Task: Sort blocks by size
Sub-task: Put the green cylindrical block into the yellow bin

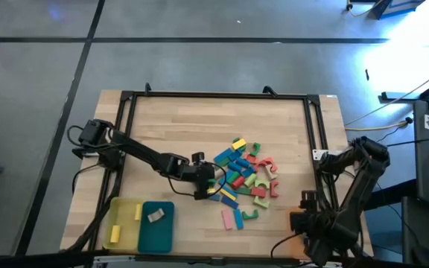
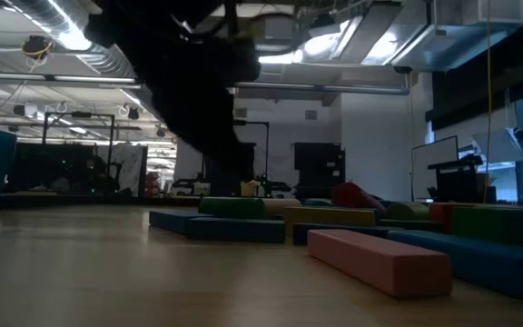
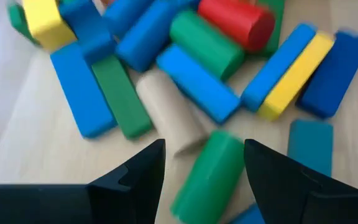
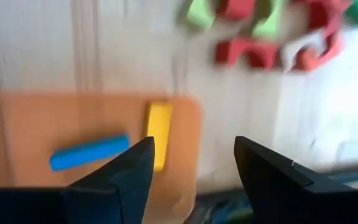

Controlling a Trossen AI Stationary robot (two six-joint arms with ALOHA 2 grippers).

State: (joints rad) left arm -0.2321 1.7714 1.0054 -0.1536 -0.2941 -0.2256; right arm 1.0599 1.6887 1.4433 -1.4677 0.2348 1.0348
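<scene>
Left gripper at 9 o'clock edge of blocks, fingers spread, green cylinder between them. Right gripper spread above orange tray, 4 o'clock of pile.

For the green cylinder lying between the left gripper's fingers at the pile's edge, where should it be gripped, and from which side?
Grip the green cylinder across its round middle, coming down from above. It lies on its side on the table, its long axis running between the open fingers of the left gripper, so they would probably close on its curved flanks. A beige cylinder lies close on one side, so that finger has little room.
</scene>
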